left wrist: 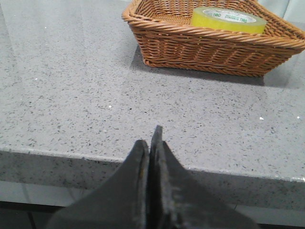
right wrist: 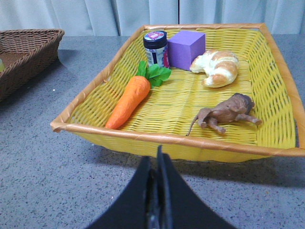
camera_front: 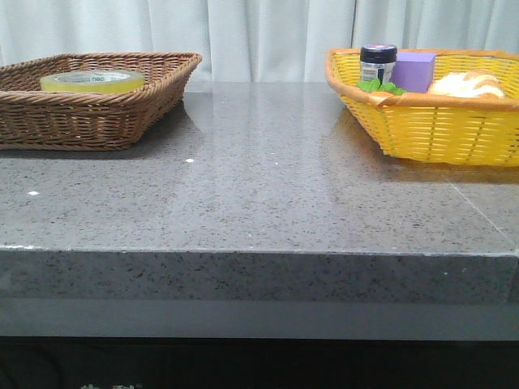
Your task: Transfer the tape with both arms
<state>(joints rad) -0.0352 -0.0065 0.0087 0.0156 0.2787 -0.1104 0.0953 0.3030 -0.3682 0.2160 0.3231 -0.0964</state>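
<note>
Hovering: left end effector (left wrist: 151, 143) closed | right end effector (right wrist: 158, 162) closed | above table (camera_front: 259, 194)

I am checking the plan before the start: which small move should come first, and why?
Probably open the left gripper and reach toward the tape. It lies flat in the brown wicker basket, untouched, and both this gripper and the right gripper look shut.

Bare table (camera_front: 268, 186) lies between brown basket (camera_front: 97, 113) and seemingly crowded yellow basket (camera_front: 438, 130).
</note>
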